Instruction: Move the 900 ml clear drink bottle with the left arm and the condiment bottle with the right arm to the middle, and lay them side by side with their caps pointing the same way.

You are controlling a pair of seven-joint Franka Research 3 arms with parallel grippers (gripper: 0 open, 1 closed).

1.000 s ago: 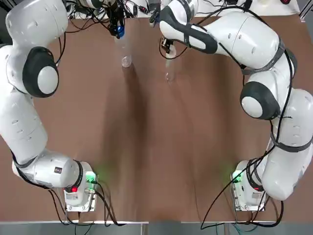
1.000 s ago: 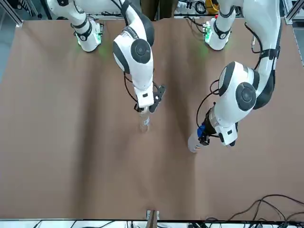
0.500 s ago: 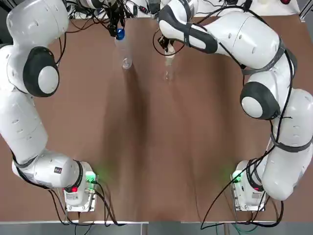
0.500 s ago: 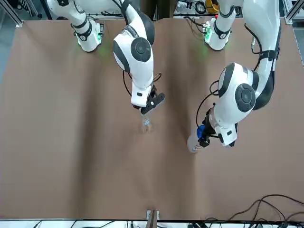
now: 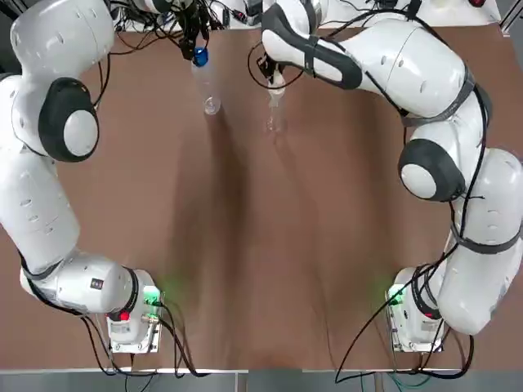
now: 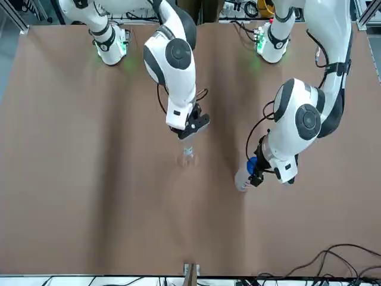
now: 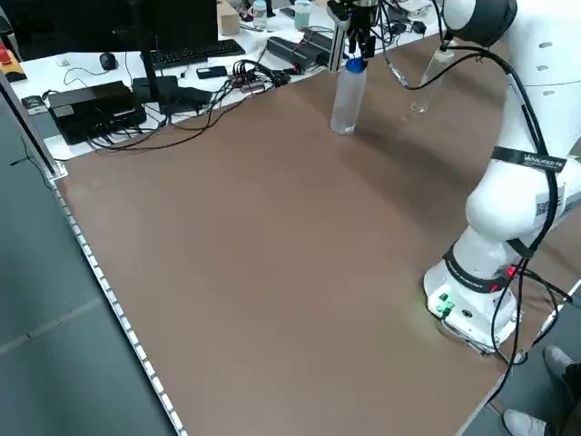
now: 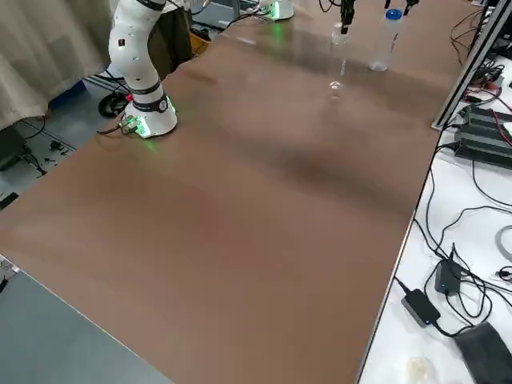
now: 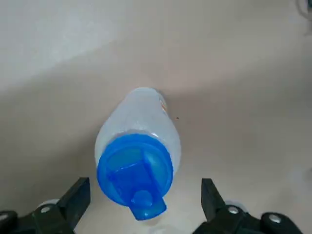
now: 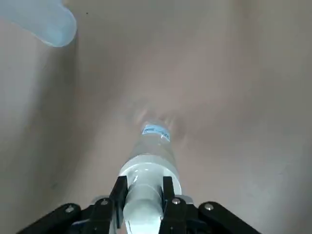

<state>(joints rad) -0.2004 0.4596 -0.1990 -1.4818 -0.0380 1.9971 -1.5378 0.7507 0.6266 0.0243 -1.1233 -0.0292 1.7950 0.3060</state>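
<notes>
"Right claw point(image 10: 142, 197) — why does it hold the condiment bottle point(image 10: 148, 161) so high up?"

"It is clamped on the white top end, so the clear body hangs below it. The body is a little tilted and, as I judge it, off the desk point(image 5: 261, 245). Held there, the bottle can be swung down flat with the cap end known."

"And the left claw point(image 9: 144, 200)?"

"It is spread wide, one finger on each side of the blue cap point(image 9: 135, 170), touching neither. The drink bottle point(image 5: 207, 86) stands upright near the desk's far edge, not yet gripped."

"Is anything in the way?"

"Mostly each other — the two bottles stand near, and both arms must come inward to the middle. Cables point(image 7: 227, 86) lie beyond the far edge, behind the bottles and away from that path."
</notes>
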